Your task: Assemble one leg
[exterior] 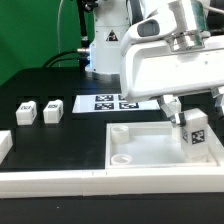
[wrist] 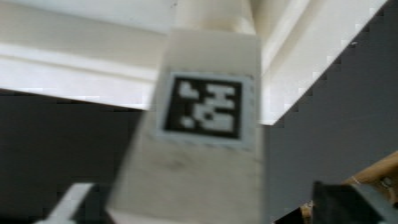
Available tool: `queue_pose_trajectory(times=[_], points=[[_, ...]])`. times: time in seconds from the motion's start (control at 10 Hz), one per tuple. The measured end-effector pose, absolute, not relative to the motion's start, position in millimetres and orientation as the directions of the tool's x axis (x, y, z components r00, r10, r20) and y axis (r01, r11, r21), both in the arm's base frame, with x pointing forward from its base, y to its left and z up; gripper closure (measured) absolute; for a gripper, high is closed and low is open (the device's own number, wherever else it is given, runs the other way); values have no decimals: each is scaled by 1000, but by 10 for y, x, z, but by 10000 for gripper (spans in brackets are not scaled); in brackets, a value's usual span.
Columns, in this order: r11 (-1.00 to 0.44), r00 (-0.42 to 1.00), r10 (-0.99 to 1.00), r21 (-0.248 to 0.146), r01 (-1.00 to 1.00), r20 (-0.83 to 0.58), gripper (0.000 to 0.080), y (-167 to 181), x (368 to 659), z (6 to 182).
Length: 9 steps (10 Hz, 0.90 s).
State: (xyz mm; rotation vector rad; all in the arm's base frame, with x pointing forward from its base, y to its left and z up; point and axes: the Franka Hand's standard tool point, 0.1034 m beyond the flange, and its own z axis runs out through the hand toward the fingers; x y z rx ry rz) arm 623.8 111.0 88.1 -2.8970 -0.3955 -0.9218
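Note:
A leg (exterior: 195, 130), a white post with a black-and-white tag, stands nearly upright on the right part of the large white panel (exterior: 150, 145). My gripper (exterior: 193, 110) is over its top end, jaws either side. In the wrist view the leg (wrist: 199, 110) fills the middle. One finger (wrist: 75, 205) lies against its side, and a dark gap separates the other finger (wrist: 347, 205) from it. The gripper is open around the leg. Two more legs (exterior: 26, 112) (exterior: 52, 110) lie on the table at the exterior view's left.
The marker board (exterior: 112, 102) lies behind the panel. Another white part (exterior: 5, 143) sits at the far left edge. A long white rail (exterior: 90, 182) runs along the front. The robot's base (exterior: 105, 45) stands at the back.

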Motion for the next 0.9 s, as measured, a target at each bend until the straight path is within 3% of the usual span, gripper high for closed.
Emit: queue_pose_trajectory(times=[0.1, 0.9], points=[[-964, 785, 220, 6, 266, 578, 183, 1110, 6251, 890], [-965, 790, 222, 11, 264, 571, 150, 1030, 6365, 1015]])
